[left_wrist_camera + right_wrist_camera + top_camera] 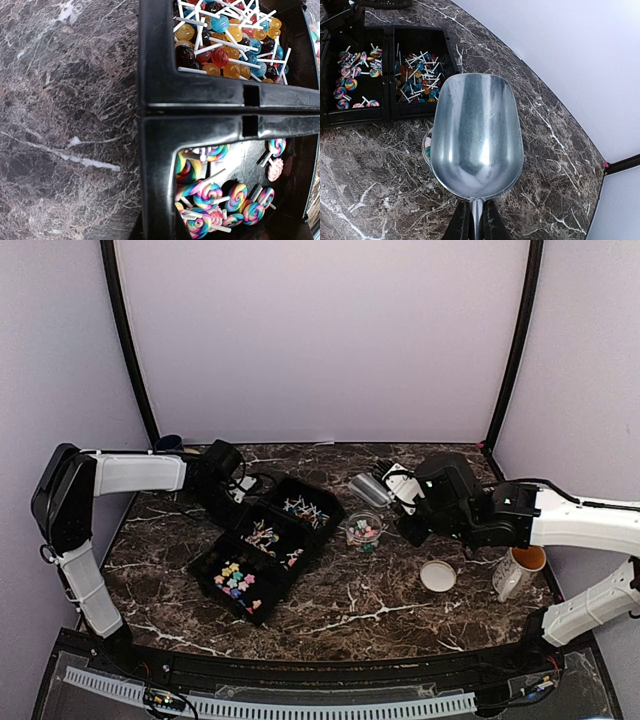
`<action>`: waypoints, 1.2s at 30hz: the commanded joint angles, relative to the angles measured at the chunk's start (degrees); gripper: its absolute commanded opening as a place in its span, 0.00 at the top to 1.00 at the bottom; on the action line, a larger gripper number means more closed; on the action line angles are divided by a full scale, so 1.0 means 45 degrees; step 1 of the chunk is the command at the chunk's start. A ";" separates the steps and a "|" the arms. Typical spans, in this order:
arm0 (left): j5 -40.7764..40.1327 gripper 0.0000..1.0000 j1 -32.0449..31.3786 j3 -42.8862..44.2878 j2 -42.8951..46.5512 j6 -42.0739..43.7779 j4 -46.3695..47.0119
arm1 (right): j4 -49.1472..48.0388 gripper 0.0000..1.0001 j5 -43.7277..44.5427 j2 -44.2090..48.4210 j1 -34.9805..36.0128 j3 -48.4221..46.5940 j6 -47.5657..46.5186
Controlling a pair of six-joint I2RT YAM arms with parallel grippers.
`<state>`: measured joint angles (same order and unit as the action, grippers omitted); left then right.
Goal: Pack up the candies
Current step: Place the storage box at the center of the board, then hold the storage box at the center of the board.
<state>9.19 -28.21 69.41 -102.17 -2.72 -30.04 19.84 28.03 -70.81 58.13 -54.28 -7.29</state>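
The left arm point(135, 472) reaches forward from a raised elbow with its forearm level; the left hand point(238, 488) is closed and low. The right arm point(585, 518) stretches leftward, and the right hand point(476, 222) is clamped on the handle of a metal scoop point(477, 135).

Dark marble tabletop point(380, 610) w/ white veins, plain lilac walls point(320, 340), black corner posts point(128, 340).

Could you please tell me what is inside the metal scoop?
The scoop is empty: its whole bowl shows bare, shiny metal. Only the handle is covered, pinched between the right fingers.
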 commanded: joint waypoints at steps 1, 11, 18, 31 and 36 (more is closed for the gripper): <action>0.0296 0.98 -0.0190 0.0486 0.0165 0.0108 -0.0499 | -0.0938 1.00 0.0040 0.0408 0.0125 0.0033 -0.0288; 0.0384 0.83 -0.0215 0.0029 0.0497 -0.0058 -0.0619 | -0.0837 1.00 0.0166 0.1022 0.0135 0.0246 -0.0292; 0.0178 0.71 -0.0200 0.0092 0.0911 -0.0137 -0.0814 | -0.0745 1.00 0.0245 0.1066 0.0141 0.0131 -0.0317; -0.0277 0.43 -0.0080 0.2171 0.1122 0.0033 -0.0884 | -0.0486 1.00 0.0374 0.0785 0.0149 -0.0177 -0.0270; -0.0249 0.36 0.0013 0.3644 -0.0370 -0.0035 -0.0908 | -0.0358 1.00 0.0328 0.0540 0.0148 -0.0320 -0.0258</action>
<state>8.10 -28.60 81.38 -99.22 -3.20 -33.06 19.40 28.58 -67.72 58.26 -53.89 -8.54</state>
